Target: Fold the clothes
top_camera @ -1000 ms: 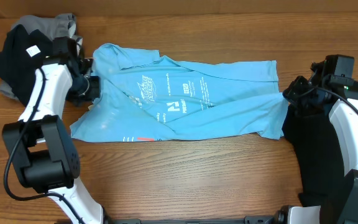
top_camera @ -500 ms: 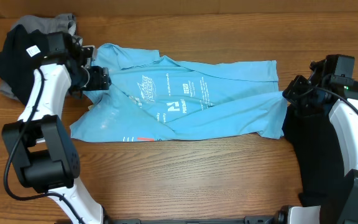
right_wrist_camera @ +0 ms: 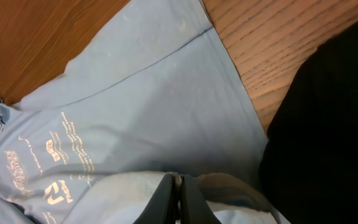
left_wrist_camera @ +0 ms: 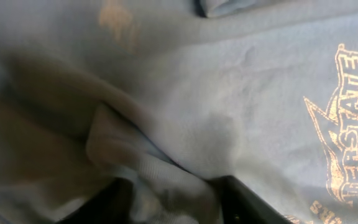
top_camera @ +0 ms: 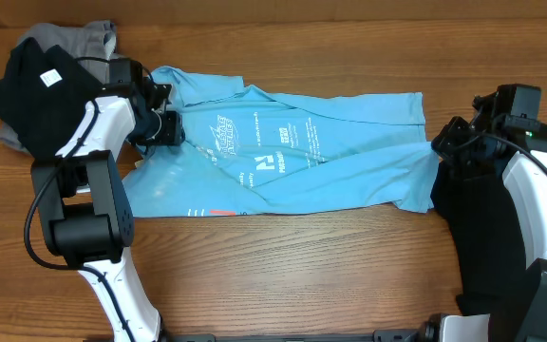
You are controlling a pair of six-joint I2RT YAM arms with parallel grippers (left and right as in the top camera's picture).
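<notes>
PHOTO: We look down on a brown wood-grain table (top_camera: pixel 302 275) that fills the overhead view edge to edge, grain running L to R w/ a faint sheen. Across its middle lies the light blue T-shirt (top_camera: pixel 349 166), spread out but creased, its long side across the table, one fold running diag. through the chest. At the R end a black cloth (top_camera: pixel 482 247) lies on the wood, touching the shirt's R edge and partly under the R arm (top_camera: pixel 539 199). The L arm (top_camera: pixel 79 142), white w/ black joints, arches over the shirt's L end. At the far L corner a black T-shirt (top_camera: pixel 17 90) sits heaped on a grey T-shirt (top_camera: pixel 88 38), both just beside the blue one.

The L gripper (top_camera: pixel 171 128) is down on the blue shirt near its L end. In the wrist view its dark fingertips (left_wrist_camera: pixel 247 202) stand apart w/ a raised ridge of blue cloth between them, and we cannot tell if they pinch it. The R gripper (top_camera: pixel 442 144) sits at the shirt's R edge, where blue meets black. Its wrist view shows the jaws pressed together over a pale fold, and we can't tell if any cloth is caught.

White lettering (top_camera: pixel 264 142) marks the chest, a small pink-red mark (top_camera: pixel 221 212) sits by the near edge, and there is a white tag (top_camera: pixel 51 78) on the black T-shirt.
</notes>
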